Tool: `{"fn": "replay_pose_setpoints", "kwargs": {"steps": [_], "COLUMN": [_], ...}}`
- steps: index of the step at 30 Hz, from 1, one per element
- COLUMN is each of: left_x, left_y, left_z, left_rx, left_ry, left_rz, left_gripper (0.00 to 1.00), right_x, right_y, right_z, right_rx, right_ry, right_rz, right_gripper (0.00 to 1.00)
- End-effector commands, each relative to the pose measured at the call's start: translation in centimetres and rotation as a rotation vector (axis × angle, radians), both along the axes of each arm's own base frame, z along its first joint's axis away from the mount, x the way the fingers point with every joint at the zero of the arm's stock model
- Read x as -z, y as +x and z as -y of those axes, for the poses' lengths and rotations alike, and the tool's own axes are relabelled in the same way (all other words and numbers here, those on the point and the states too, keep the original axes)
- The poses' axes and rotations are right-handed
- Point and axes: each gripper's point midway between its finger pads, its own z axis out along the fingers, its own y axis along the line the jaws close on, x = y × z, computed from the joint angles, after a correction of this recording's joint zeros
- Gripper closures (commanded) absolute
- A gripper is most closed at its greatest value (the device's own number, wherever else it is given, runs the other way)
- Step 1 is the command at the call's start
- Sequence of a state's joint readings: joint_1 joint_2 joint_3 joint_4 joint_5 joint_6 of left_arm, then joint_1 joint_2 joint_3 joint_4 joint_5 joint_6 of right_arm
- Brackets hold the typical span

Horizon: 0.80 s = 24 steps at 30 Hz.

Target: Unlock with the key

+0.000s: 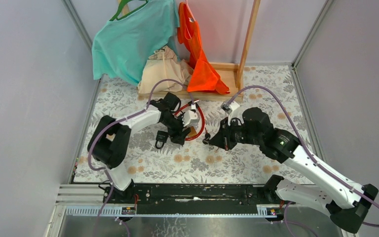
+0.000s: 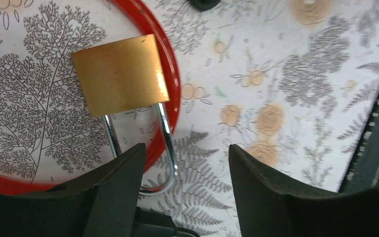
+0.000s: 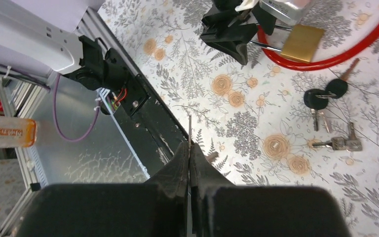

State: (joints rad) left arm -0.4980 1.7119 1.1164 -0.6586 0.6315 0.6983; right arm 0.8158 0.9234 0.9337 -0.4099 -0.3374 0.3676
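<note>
1. Overhead, a flower-printed cloth (image 1: 237, 163) covers the table between plain grey walls (image 1: 24, 98). A wooden rack (image 1: 246, 44) at the far end holds a teal shirt (image 1: 128, 44) and an orange vest (image 1: 200, 64). The left gripper (image 1: 181, 134) sits at the brass padlock (image 1: 193, 132), which lies on a red ring (image 1: 201, 118) mid-table. The right gripper (image 1: 208, 140) is just beside them.
2. Left wrist: the padlock (image 2: 121, 74) lies flat with its body over the ring's (image 2: 173, 84) rim. Its steel loop crosses the ring and reaches between the wide-apart fingers (image 2: 118, 182), which grip nothing.
3. Right wrist: the fingers (image 3: 177, 168) are pressed together on a thin key (image 3: 190, 129) seen edge-on, over the cloth near the black rail (image 3: 148, 123). Loose keys (image 3: 325, 98) lie near the ring, apart from the padlock (image 3: 302, 43).
</note>
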Motion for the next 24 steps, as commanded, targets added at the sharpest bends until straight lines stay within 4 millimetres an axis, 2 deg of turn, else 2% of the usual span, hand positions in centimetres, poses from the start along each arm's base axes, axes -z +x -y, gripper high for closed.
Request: {"fn": "replay_pose_setpoints", "kwargs": {"steps": [1, 6, 12, 24], "left_x": [0.8, 1.6, 1.8, 2.4], "left_y": [3.9, 4.1, 3.4, 1.8], "left_z": [1.0, 1.6, 2.3, 1.8], "left_rx": [0.0, -0.03, -0.033, -0.067], "left_ry": [0.003, -0.012, -0.02, 0.02], "left_rz": [0.143, 0.134, 0.119, 0.102], "left_gripper": [0.32, 0.4, 0.58, 0.78], "right_x": [-1.4, -1.8, -1.5, -2.3], "right_y": [0.4, -0.4, -0.6, -0.7], "right_z": [1.9, 2.3, 2.5, 2.6], "right_rx": [0.108, 0.097, 0.106, 0.103], "right_ry": [-0.035, -0.017, 0.005, 0.025], "right_rz": [-0.007, -0.012, -0.007, 0.02], "right_gripper": [1.0, 1.0, 1.0, 1.0]}}
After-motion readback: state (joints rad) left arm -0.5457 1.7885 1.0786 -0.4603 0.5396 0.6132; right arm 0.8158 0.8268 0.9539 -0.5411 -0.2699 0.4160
